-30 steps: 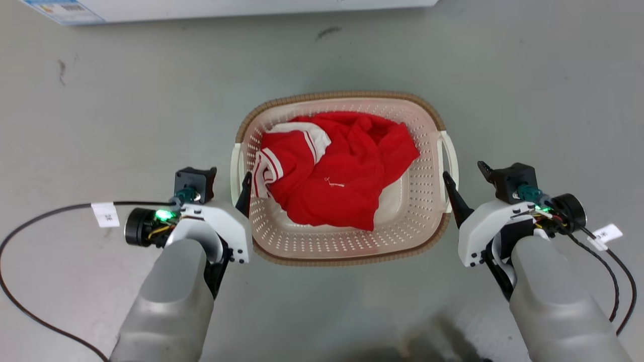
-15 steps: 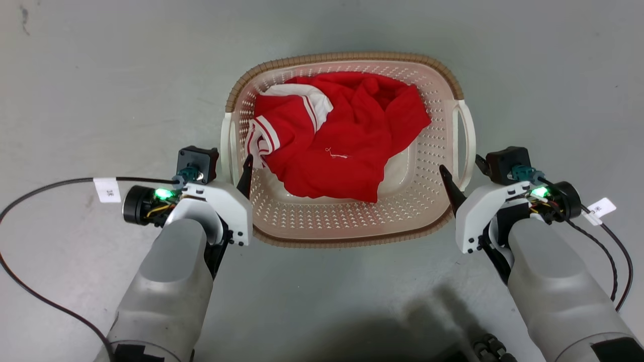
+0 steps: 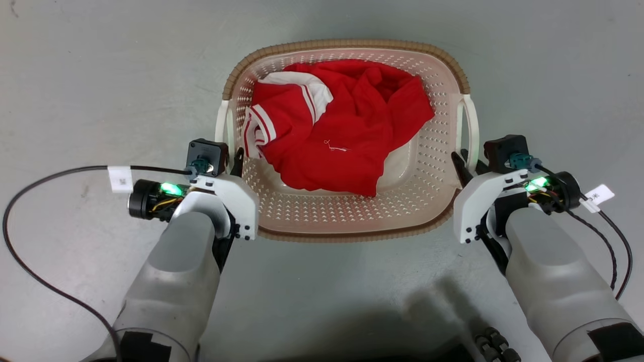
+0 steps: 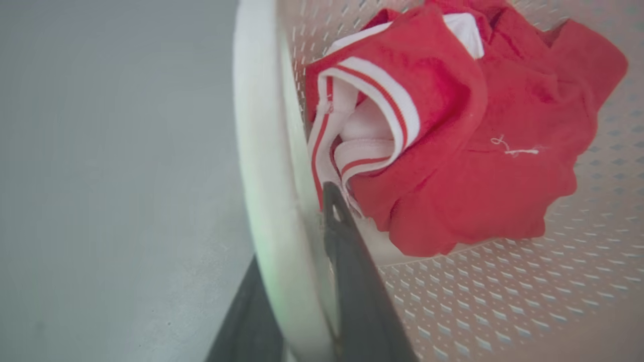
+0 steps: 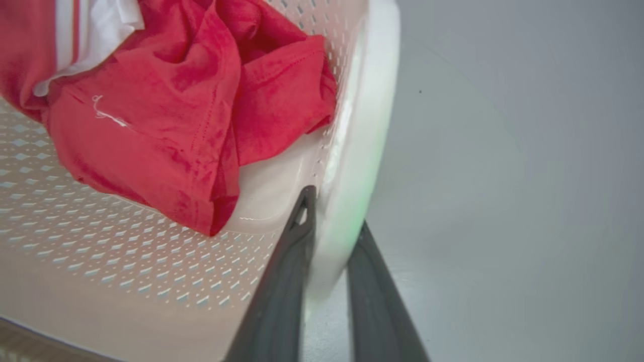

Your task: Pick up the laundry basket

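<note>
Left cable (image 3: 50,177): a black lead with a white tag (image 3: 120,179) curves across the grey floor (image 3: 100,75) to the left wrist.
Left gripper (image 3: 230,158): it sits at the near end of the basket's left side. In the left wrist view its two dark fingers (image 4: 352,281) stand one on each side of the left handle.
Left jaws: closed in on the handle, which fills the gap between them, so they are pinching it.
Left handle (image 3: 221,120): a white loop standing off the basket's left wall.
Laundry basket (image 3: 347,44): a cream perforated tub with a brown woven-look rim, in the middle of the head view between the two grippers, above the grey floor. Whether it rests on the floor cannot be told.
Red garment (image 3: 347,136): crumpled red cloth with white striped trim, lying inside the basket towards its far and left sides.
Right handle (image 3: 473,125): a white loop on the basket's right wall.
Right gripper (image 3: 466,160): it sits at the near end of the right handle. In the right wrist view one finger (image 5: 287,281) lies against the inner side and the other against the outer side.
Right jaws: drawn in on the handle, pinching it.
Right cable (image 3: 616,251): a black lead with a white tag (image 3: 596,194) hangs from the right wrist.
</note>
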You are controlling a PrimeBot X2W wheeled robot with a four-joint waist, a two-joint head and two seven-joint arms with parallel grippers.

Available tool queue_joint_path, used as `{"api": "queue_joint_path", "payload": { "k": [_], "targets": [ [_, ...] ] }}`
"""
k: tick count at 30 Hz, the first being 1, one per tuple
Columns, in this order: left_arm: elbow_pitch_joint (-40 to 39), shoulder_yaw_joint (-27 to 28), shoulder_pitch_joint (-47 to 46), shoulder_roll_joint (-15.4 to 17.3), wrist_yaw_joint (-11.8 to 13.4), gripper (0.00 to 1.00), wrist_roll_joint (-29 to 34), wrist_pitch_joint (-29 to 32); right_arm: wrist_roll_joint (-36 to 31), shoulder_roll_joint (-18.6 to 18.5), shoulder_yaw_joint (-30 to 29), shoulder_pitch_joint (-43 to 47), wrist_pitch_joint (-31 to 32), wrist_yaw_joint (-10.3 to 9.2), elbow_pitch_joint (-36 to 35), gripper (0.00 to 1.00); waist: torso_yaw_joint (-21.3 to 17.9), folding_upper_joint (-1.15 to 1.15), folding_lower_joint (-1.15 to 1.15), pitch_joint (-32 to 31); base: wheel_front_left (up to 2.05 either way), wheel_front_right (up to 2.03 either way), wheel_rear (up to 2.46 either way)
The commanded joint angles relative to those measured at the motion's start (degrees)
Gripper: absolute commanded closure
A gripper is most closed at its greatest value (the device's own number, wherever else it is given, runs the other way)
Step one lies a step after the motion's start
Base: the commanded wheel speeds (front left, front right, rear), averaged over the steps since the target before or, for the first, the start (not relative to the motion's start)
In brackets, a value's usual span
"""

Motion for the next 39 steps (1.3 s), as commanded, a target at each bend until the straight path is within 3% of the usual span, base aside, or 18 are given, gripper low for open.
{"api": "queue_joint_path", "payload": {
  "k": [1,10,20,39],
  "targets": [
    [0.3,-0.4,-0.9,0.5,-0.3,1.0,0.1,0.0,-0.2,0.0,0.5,-1.0,-0.1,-0.03,0.1,1.0,0.0,0.0,0.0,-0.1,0.0,0.0,0.0],
    [3.1,-1.9,0.6,-0.6,-0.9,1.0,-1.4,0.0,1.5,-0.1,3.9,0.5,1.3,-0.03,1.0,1.0,0.5,0.0,0.0,-5.2,0.0,0.0,0.0],
    [5.0,-3.5,4.8,-0.9,-1.1,1.0,-5.6,6.5,2.7,-0.1,5.9,4.8,5.9,-0.04,1.3,1.0,2.3,0.0,0.0,-17.3,0.0,0.0,0.0],
    [2.2,-16.9,14.3,-1.1,-1.2,1.0,-22.2,19.6,10.7,-0.8,15.2,13.8,15.1,-0.03,1.4,1.0,4.8,0.0,0.0,-38.1,0.0,0.0,0.0]
  ]
}}
